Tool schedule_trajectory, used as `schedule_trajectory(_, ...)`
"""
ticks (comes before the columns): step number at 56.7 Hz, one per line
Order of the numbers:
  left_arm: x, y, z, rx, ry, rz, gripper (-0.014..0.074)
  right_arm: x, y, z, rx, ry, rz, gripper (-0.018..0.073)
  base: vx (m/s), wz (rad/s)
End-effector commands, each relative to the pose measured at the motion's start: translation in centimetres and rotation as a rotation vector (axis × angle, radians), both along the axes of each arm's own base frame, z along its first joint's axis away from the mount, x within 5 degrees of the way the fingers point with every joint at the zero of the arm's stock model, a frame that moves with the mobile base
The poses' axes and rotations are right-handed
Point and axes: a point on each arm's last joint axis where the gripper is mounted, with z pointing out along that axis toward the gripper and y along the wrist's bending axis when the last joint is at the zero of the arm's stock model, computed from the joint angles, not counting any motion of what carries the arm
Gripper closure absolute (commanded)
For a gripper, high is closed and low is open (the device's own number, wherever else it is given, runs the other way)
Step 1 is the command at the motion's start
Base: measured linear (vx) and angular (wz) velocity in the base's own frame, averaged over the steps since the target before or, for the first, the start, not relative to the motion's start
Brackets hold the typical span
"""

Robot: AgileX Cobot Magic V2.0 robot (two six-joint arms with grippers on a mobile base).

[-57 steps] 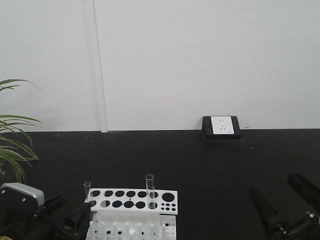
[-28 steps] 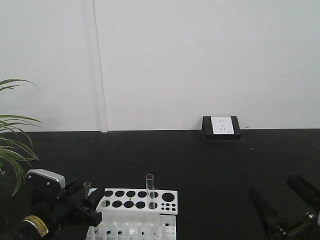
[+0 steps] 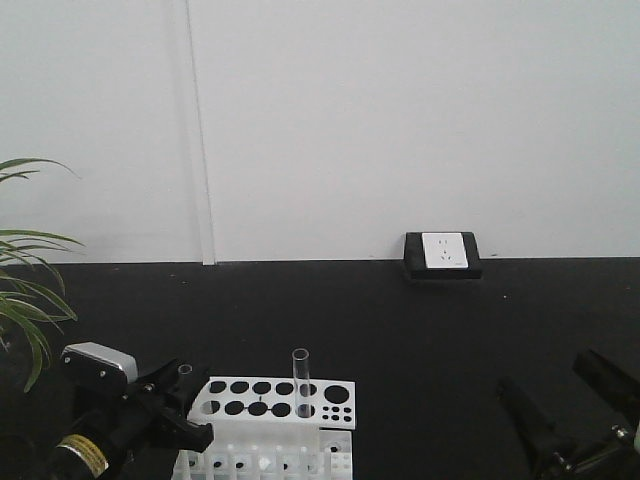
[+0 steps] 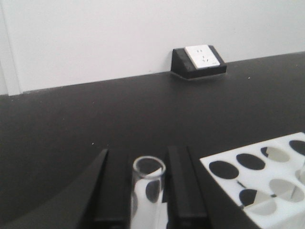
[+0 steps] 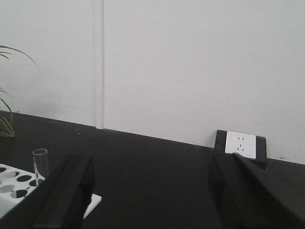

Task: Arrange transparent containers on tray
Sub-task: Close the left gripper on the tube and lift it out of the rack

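Grip: we see left gripper [image 4: 147, 164] clamped on a test tube [image 4: 148, 202] at 9 o'clock of the white rack [image 4: 267, 170] | right gripper [image 5: 150, 164] spread wide, holding nothing.

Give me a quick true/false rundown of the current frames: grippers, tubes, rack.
1. A test tube stands between the fingers of the left gripper. True. The fingers flank it closely, though contact can't be confirmed.
2. The right gripper holds a tube. False. Its jaws are spread wide with nothing between them.
3. A second test tube stands upright in the white rack. True.
4. Every hole in the rack has a tube in it. False. Most of the holes are visibly empty.
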Motion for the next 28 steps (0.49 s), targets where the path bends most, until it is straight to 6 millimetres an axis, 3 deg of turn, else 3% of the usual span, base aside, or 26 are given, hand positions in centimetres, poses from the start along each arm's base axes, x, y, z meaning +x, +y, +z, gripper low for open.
schedule_trajectory(1, 0.2, -0.3, 3.1, -0.066, -0.154, -0.007, 0.0479, 0.1, 0.1, 1.8, 0.027, -0.116, 0.007, 0.0012, 0.0, 0.0)
schedule_trajectory(7, 0.2, -0.3, 3.1, -0.066, -0.154, -0.007, 0.0607, 0.1, 0.1, 1.8, 0.027, -0.116, 0.007, 0.0013, 0.0, 0.0)
schedule_trajectory(20, 0.1, -0.2, 3.6, -0.071, -0.17, -0.007, 0.0604, 0.1, 0.1, 1.8, 0.027, -0.116, 0.007, 0.0024, 0.0, 0.0)
schedule_trajectory(28, -0.6, 0.0, 6.5, -0.074, -0.22, -0.003, 0.0603, 0.1, 0.1, 1.8, 0.027, -0.116, 0.007, 0.0024, 0.0, 0.0)
